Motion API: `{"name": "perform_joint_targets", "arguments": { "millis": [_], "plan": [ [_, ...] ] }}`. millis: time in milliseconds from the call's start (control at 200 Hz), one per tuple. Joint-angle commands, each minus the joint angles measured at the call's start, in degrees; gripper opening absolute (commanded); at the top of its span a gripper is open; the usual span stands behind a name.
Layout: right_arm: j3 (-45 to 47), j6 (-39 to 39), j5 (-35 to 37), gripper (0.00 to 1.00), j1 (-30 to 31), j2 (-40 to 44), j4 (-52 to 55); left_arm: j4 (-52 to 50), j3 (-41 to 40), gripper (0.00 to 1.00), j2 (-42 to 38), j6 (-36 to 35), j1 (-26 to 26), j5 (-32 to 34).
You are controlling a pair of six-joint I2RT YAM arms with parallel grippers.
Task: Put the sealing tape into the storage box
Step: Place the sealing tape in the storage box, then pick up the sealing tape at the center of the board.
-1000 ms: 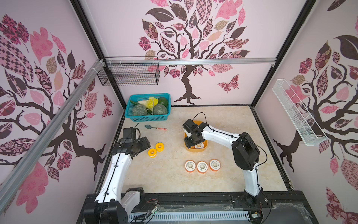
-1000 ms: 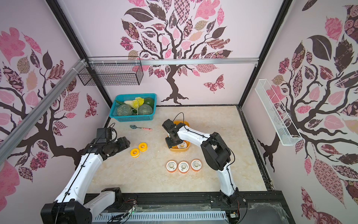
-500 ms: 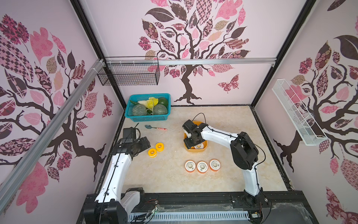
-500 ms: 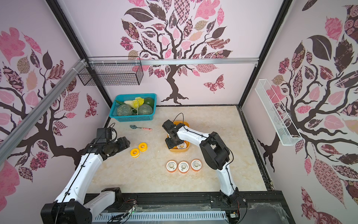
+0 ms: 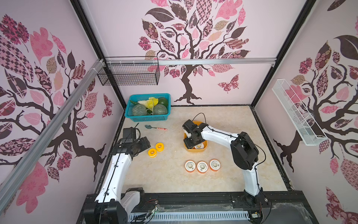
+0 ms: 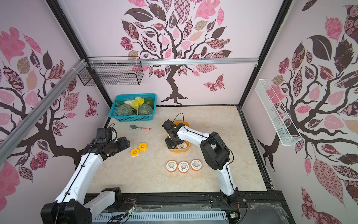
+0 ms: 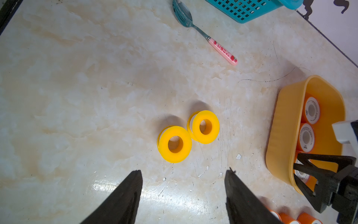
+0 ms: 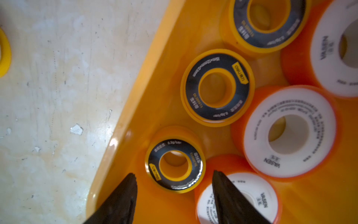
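Hovering over the box (image 8: 139, 93), right gripper (image 8: 173, 173) gapes empty; left gripper (image 7: 184, 170), also spread, likely must take the yellow spools (image 7: 162, 144) just ahead.

Pink walls (image 5: 120, 29) with tree decals (image 5: 188, 85) surround a cream marbled tabletop (image 5: 222, 174); a black wire basket (image 5: 129, 74) hangs high beyond the left gripper (image 5: 147, 143).

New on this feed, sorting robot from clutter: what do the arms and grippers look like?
The left arm and right arm have white shells, black joints and a thin black cable along each. The left gripper and right gripper have black pointed wedge fingers.
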State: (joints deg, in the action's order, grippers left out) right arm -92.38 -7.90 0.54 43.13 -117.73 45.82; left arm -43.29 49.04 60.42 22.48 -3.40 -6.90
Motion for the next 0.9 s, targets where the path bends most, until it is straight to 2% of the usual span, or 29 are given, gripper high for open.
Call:
{"name": "perform_joint_targets", "arguments": {
  "millis": [0,295,560,730,895],
  "plan": [
    [0.75,-0.97,-2.61,0.66,-1.53,6.31,-1.29,0.68,-0.69,0.72,0.24,-0.66,-0.25,-0.96],
    [7.72,-3.11,-9.35,0.66,-10.36,16.05,-5.06,0.69,-0.86,0.73,1.7,-1.03,-0.23,-1.81],
    [16.88,-6.25,-16.65,0.66,-20.93,22.19,-9.83,-0.21,-0.34,0.73,5.1,-1.54,0.36,-3.65],
    [21.5,-6.16,-18.36,0.66,-25.58,25.01,-11.02,-0.61,-0.25,0.73,5.57,-1.96,3.43,-1.92],
    [25.53,-6.07,-19.73,0.66,-29.39,27.81,-12.05,-1.8,0.35,0.73,6.86,-2.55,9.53,-0.41]
  ]
}}
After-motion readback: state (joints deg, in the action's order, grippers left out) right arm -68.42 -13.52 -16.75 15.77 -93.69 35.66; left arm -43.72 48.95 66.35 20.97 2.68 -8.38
